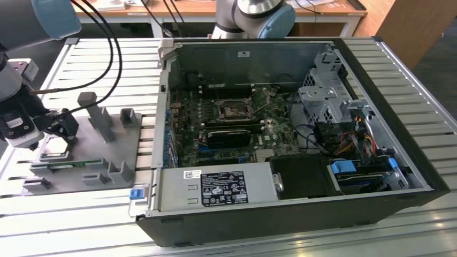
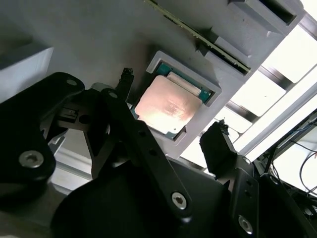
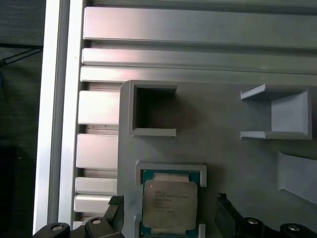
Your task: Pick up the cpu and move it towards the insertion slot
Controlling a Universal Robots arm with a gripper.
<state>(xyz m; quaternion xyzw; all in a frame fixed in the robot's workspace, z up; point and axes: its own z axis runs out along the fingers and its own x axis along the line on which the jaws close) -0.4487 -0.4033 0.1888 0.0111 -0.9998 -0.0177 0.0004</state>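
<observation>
The small, flat, square cpu (image 2: 168,106) with a silvery metal top lies in a shallow recess of the large grey plastic tray (image 3: 223,148), directly beneath the black tool (image 2: 172,103). The tool's fingers stand apart, one on each side of the chip. By my reading the pick-up is in hand, and gripping calls for the fingertips to clear the recess's raised rim. Upright grey posts (image 1: 89,112) crowd the tool. The shiny-framed square insertion slot (image 1: 232,110) sits well away from the tool, behind the wall of the open black computer case (image 1: 286,219).
</observation>
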